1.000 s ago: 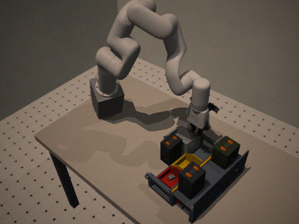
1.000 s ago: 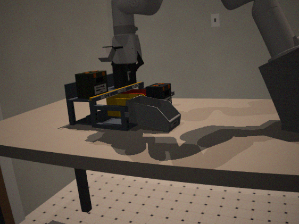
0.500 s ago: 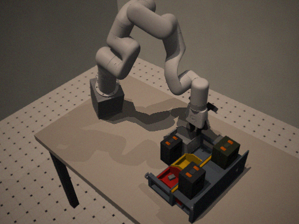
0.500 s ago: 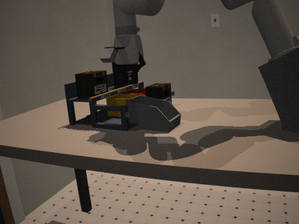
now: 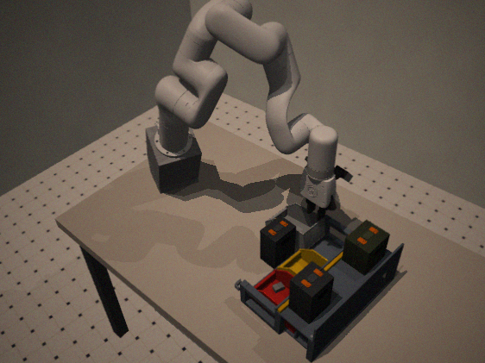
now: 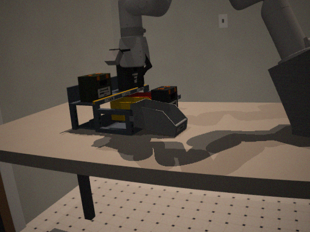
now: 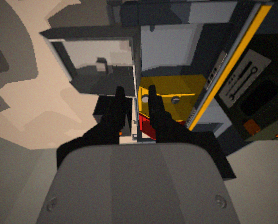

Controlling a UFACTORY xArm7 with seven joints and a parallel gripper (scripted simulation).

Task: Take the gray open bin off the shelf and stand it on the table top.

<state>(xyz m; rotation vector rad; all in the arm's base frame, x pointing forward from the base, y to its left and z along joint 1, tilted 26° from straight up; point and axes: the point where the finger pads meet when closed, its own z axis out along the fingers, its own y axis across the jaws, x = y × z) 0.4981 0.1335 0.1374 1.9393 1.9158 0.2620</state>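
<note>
in the wrist view, my pincer has open air above the gray bin's mouth at upper left, and a bare shelf bay lies at upper middle. the yellow bin blocks me low at centre right; the yellow-edged rail slants beyond it, beside the green-black box. at the top view's lower right, another black box and the tall back panel stand in my way.
</note>
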